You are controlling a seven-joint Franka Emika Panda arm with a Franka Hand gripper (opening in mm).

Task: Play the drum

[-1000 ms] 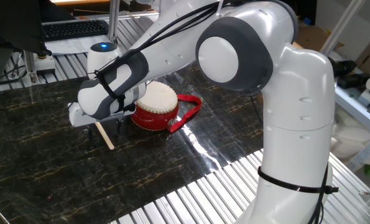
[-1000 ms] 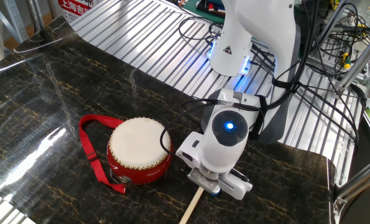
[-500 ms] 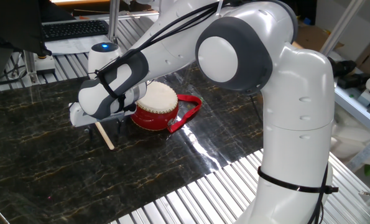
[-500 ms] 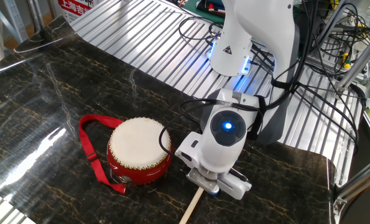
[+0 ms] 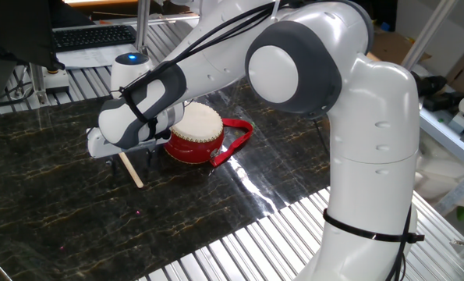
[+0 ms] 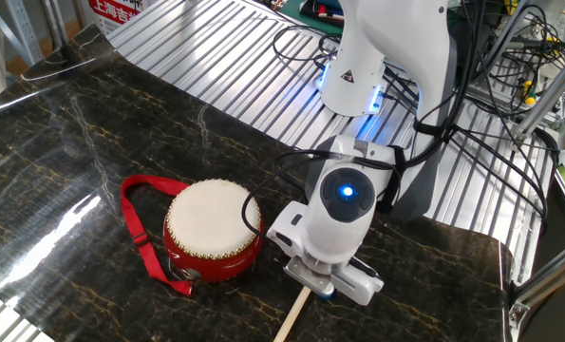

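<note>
The drum (image 5: 194, 133) is red with a cream skin and a red strap loop (image 5: 235, 142). It stands on the dark marble table and also shows in the other fixed view (image 6: 212, 233). A thin pale wooden stick (image 5: 132, 170) lies on the table beside it, and its end also shows in the other fixed view (image 6: 292, 316). My gripper (image 5: 129, 161) is low over the stick's middle, right next to the drum. Its two dark fingertips stand apart on either side of the stick. In the other fixed view my hand (image 6: 325, 237) hides the fingers.
The dark marble tabletop (image 5: 52, 211) is bordered by ribbed metal flooring (image 5: 239, 250). A keyboard (image 5: 91, 35) lies behind the table. Cables (image 6: 472, 85) and my arm's base (image 6: 358, 66) stand behind the drum in the other fixed view.
</note>
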